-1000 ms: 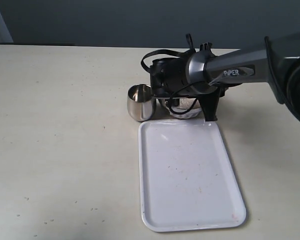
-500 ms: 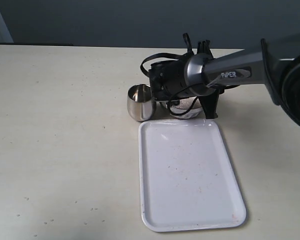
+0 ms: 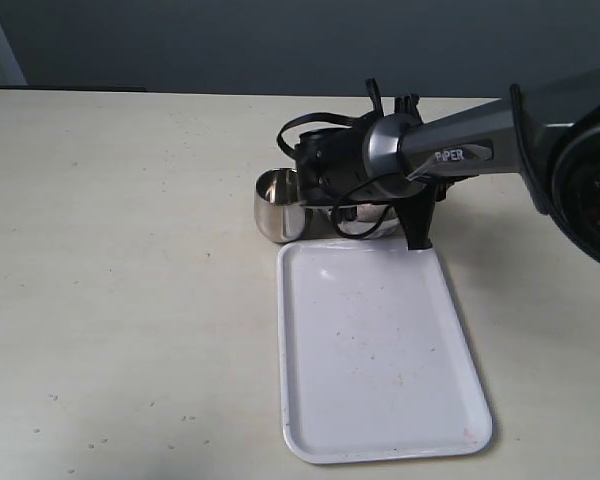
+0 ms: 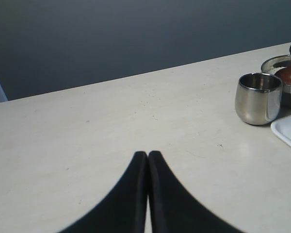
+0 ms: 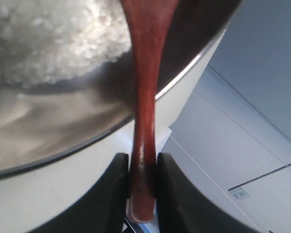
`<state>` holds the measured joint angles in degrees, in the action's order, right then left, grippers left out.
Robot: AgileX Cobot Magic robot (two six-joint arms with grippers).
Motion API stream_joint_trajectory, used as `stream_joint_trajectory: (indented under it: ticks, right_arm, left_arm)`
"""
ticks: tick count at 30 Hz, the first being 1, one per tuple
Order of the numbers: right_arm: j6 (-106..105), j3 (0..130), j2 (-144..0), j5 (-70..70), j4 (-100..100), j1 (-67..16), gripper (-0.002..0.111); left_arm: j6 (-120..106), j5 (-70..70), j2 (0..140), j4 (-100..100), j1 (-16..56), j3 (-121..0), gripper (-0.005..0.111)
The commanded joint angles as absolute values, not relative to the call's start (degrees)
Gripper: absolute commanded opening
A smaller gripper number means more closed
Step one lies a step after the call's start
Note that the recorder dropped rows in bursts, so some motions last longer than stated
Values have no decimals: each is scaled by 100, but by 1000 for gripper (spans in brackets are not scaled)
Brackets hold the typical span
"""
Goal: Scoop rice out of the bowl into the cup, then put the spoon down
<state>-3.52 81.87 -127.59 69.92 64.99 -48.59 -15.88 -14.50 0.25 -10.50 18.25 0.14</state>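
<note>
Right wrist view: your right gripper (image 5: 143, 165) is pinching the spoon (image 5: 146, 87) near the end of its slim handle, one finger on each side. From there the handle runs out over the rim of the bowl (image 5: 77, 141). The rice (image 5: 48, 39) is heaped inside, beside the handle. The spoon's head is cut off at the frame edge, so you cannot tell here whether it carries grains.

Left wrist view: your left gripper (image 4: 148, 160) has its fingers pressed together over the counter (image 4: 87, 145), well apart from the task's things. Further off the cup (image 4: 258, 98) stands upright, just beside the bowl. The spoon's reddish head shows in the bowl, at the picture's edge.

Exterior view: the tray (image 3: 285, 340) lies nearest, with a few specks on it. Behind its far edge the cup stands in plain sight. The right arm and its cables hide most of the bowl, the spoon and the right gripper.
</note>
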Motion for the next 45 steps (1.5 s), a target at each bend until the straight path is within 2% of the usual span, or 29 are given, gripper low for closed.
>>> stream_joint_trajectory:
  ticks: [1,45]
  right_arm:
    - [-532,8198,-12757,6996,6283,-4867,-1]
    - [-623,8208,-12277,6996,4635,-4630,-1]
  left_arm:
    - [-1556,-1380,0,-1043,1854,0,1]
    - [-1556,-1380,0,-1043,1854,0,1]
